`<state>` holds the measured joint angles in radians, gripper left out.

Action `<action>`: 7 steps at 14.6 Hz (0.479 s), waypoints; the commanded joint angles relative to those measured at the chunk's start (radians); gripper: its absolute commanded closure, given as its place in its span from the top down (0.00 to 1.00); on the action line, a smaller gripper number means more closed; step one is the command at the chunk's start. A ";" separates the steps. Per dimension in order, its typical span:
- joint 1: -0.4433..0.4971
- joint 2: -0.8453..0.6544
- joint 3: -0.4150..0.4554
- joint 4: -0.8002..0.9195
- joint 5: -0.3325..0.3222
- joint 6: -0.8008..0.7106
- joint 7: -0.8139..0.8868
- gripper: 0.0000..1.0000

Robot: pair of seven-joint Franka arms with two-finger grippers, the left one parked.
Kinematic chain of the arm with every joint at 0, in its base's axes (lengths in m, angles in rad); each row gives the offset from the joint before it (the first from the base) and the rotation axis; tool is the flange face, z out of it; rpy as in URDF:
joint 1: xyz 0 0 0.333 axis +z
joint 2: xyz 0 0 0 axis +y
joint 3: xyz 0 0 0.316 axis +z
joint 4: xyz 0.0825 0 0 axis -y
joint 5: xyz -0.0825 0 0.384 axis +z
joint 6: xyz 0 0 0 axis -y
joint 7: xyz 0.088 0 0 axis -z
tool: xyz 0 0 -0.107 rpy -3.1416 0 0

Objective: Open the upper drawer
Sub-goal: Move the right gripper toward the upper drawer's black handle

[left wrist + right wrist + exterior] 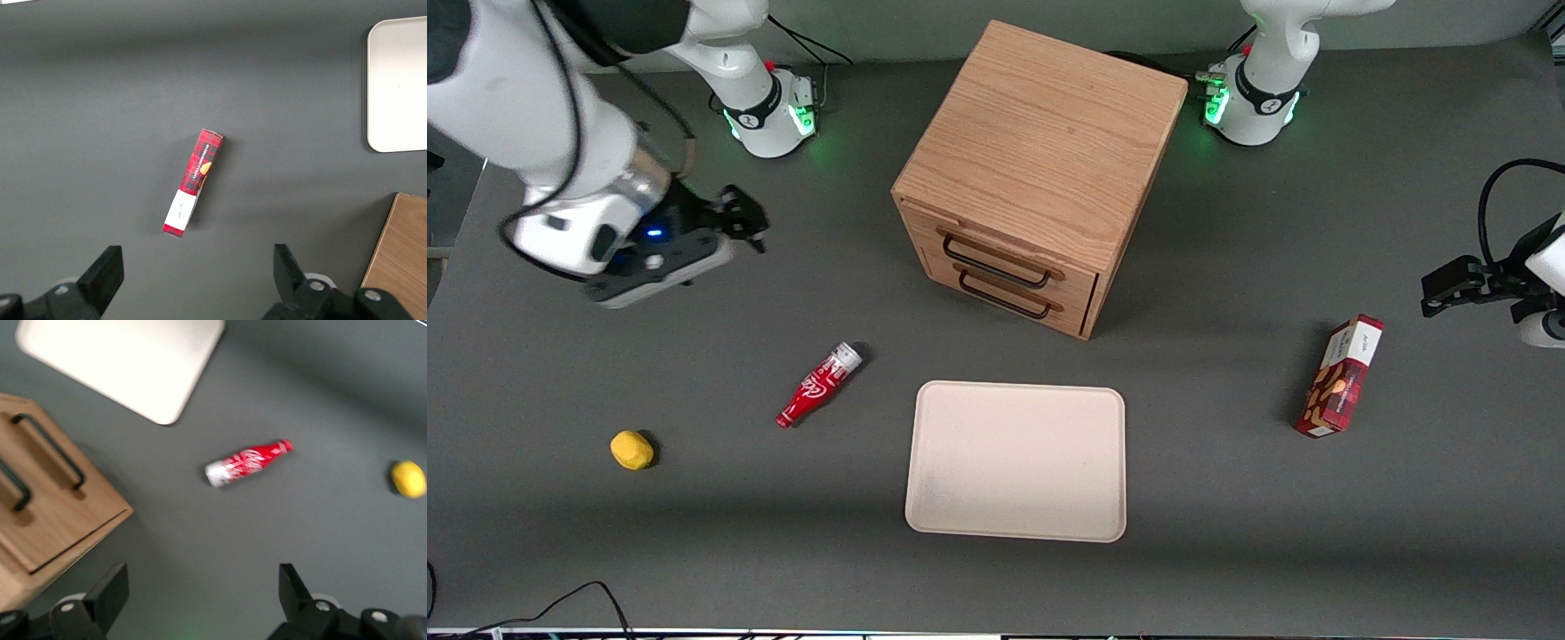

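Observation:
The oak cabinet point(1040, 133) stands at the table's middle, its front turned toward the front camera and the working arm's end. The upper drawer point(1005, 253) is shut, its black wire handle point(996, 260) above the lower drawer's handle point(1005, 298). My right gripper point(743, 216) hangs open and empty above the table, well off from the cabinet toward the working arm's end. In the right wrist view the open gripper point(201, 581) holds nothing and the upper drawer's handle point(20, 485) shows beside the lower drawer's handle point(50, 447).
A cream tray point(925, 498) lies nearer the front camera than the cabinet. A red bottle point(818, 396) lies on its side beside the tray. A yellow lump point(631, 450) sits toward the working arm's end. A red box point(1341, 378) stands toward the parked arm's end.

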<state>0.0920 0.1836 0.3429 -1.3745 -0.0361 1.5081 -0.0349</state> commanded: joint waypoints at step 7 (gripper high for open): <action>0.028 0.232 0.260 0.110 -0.036 0.029 -0.108 1.00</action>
<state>0.1213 0.3462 0.5665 -1.3185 -0.0589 1.5276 -0.0795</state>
